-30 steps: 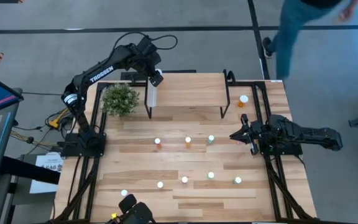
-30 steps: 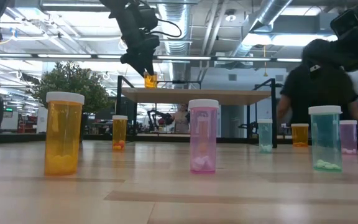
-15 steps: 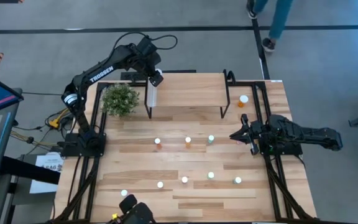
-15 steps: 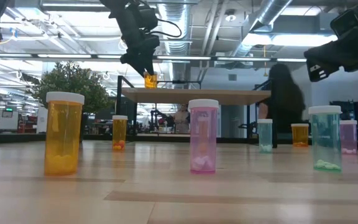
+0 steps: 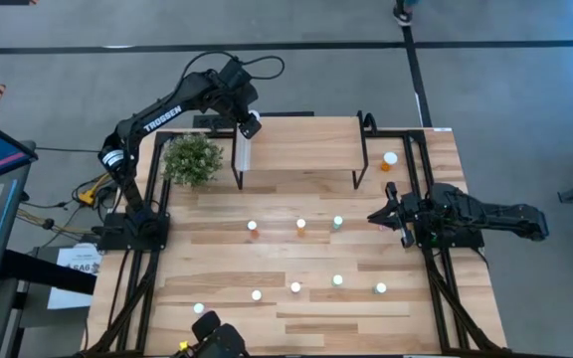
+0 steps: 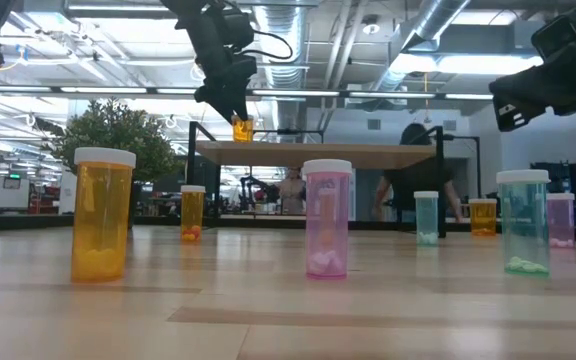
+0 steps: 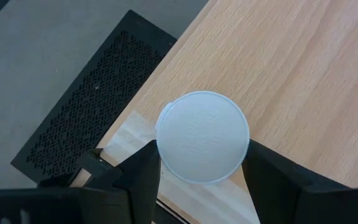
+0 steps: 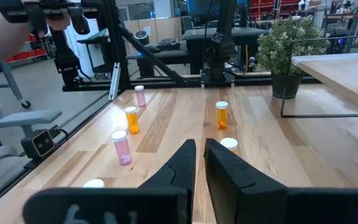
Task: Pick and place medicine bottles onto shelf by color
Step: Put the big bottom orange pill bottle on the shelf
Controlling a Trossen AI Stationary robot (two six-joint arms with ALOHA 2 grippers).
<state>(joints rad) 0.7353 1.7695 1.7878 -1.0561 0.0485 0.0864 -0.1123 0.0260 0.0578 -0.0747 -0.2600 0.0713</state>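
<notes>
1. Medicine bottles first, from the high view: most of them stand in two loose rows on the tabletop (image 5: 217, 298) in front of the shelf (image 5: 301, 144), and one orange bottle (image 5: 389, 160) stands off the shelf's right end. The left gripper (image 5: 251, 125) is over the shelf's far-left corner, right by the white strip (image 5: 244, 151). The right gripper (image 5: 378, 216) waits at the table's right edge, above a pink bottle.

2. Low view: the left gripper (image 6: 236, 112) hangs over the shelf's (image 6: 308, 153) left end, clamped on an orange bottle (image 6: 242, 129) whose base looks right at the shelf top. I can't tell if it's actually touching. A big orange bottle (image 6: 101, 214) and a pink bottle (image 6: 327, 218) stand nearest on the table.

3. Left wrist view: the white cap (image 7: 202, 137) sits squarely between the two fingers (image 7: 143, 177), which press its sides, so the bottle is centred in the grip and close to the shelf edge.

4. Right wrist view: the right gripper's (image 8: 200, 163) fingers are together, holding nothing. Bottles stand ahead of it on the table.

5. My take: this is the set-down step. Keep the bottle upright, make sure the base is fully on the wood and not hanging over the corner, then open slowly and lift straight up so the cap doesn't get knocked.
</notes>
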